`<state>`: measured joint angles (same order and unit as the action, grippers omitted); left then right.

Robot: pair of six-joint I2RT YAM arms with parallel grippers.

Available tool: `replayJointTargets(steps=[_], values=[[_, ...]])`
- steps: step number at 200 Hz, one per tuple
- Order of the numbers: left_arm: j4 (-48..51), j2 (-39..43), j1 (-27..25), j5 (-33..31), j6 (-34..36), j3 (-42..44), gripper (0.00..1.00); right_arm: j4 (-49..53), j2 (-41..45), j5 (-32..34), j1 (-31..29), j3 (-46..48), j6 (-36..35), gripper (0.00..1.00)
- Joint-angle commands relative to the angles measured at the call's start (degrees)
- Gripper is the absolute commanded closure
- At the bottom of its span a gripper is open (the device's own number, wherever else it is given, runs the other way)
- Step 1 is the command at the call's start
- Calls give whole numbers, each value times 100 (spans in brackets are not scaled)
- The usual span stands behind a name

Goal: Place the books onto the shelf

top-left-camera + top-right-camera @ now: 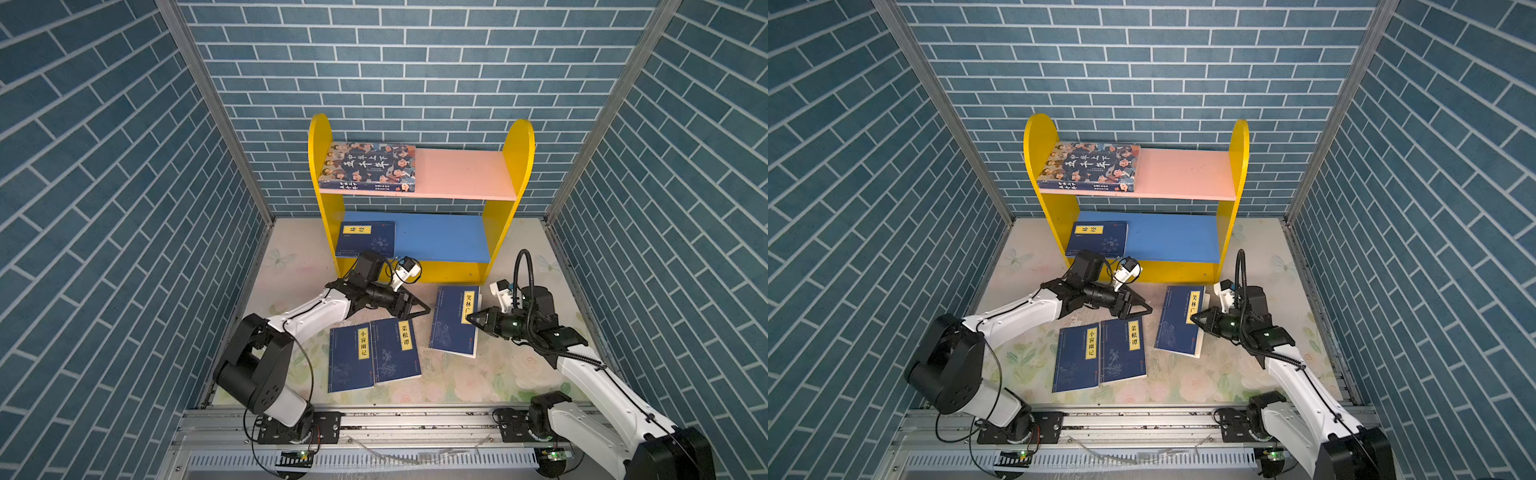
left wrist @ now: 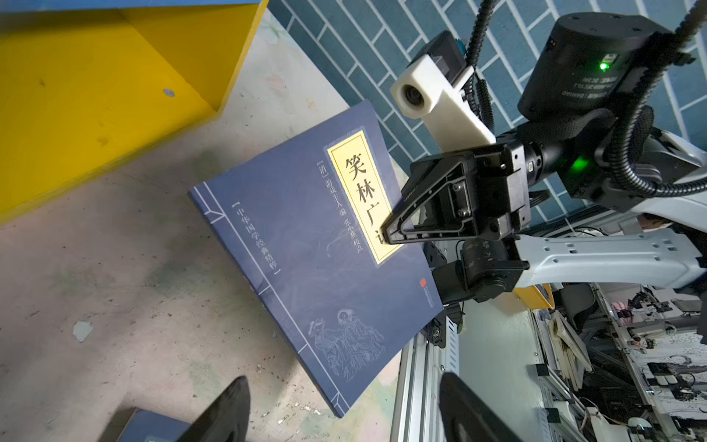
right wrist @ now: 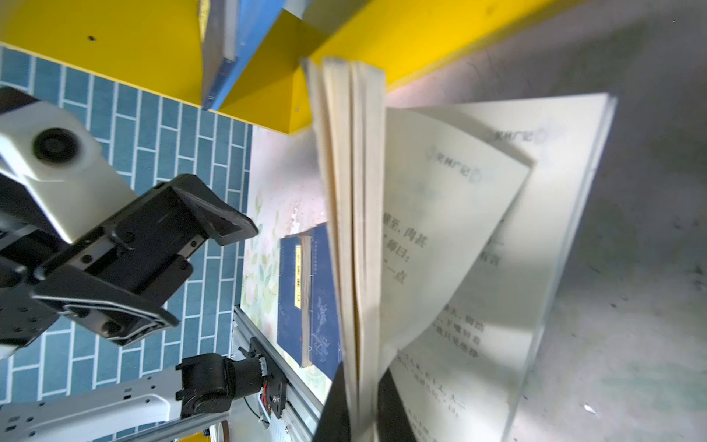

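Observation:
The shelf [image 1: 515,166] [image 1: 1239,158] stands at the back. A large book with cartoon faces [image 1: 370,166] [image 1: 1090,166] lies on the left of its pink board. A navy book [image 1: 365,239] [image 1: 1098,239] lies on the left of the blue board. Two navy books [image 1: 349,359] [image 1: 395,351] lie side by side on the table. My right gripper [image 1: 471,319] [image 3: 361,386] is shut on the right edge of a third navy book [image 1: 451,324] [image 2: 306,260], tilting it up with its pages [image 3: 440,229] fanning open. My left gripper [image 1: 419,311] [image 2: 342,382] hangs open just left of that book, holding nothing.
Blue brick-pattern walls [image 1: 124,208] close in the left, back and right. A metal rail [image 1: 415,419] carrying both arm bases runs along the front edge. The floral table cover [image 1: 478,374] shows in front of the shelf.

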<state>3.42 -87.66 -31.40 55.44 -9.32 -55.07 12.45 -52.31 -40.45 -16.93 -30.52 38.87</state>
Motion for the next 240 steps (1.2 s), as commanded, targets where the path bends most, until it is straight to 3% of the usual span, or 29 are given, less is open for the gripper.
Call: replayJointTargets(steps=[1, 40, 82, 117, 147, 175, 240], values=[[149, 96, 171, 182, 81, 40, 21, 302, 155, -514, 5, -338, -442, 100], [-964, 119, 516, 610, -947, 428, 21, -282, 272, -1152, -2, -400, -205, 100], [-2288, 69, 505, 1171, -2164, 628, 18, -949, 158, -1568, -3, -407, 136, 100], [-2768, -155, 479, 1211, -2824, 512, 19, -1355, -69, -1833, -36, -497, 330, 100], [-2908, -354, 401, 1245, -3195, 311, 29, -1560, -249, -1999, -103, -601, 406, 100], [-3080, -470, 350, 1294, -3403, 229, 32, -1622, -481, -2108, -238, -691, 387, 100], [-3059, -316, 309, 1253, -3524, 275, 68, -1694, -792, -1998, -463, -739, 292, 100]])
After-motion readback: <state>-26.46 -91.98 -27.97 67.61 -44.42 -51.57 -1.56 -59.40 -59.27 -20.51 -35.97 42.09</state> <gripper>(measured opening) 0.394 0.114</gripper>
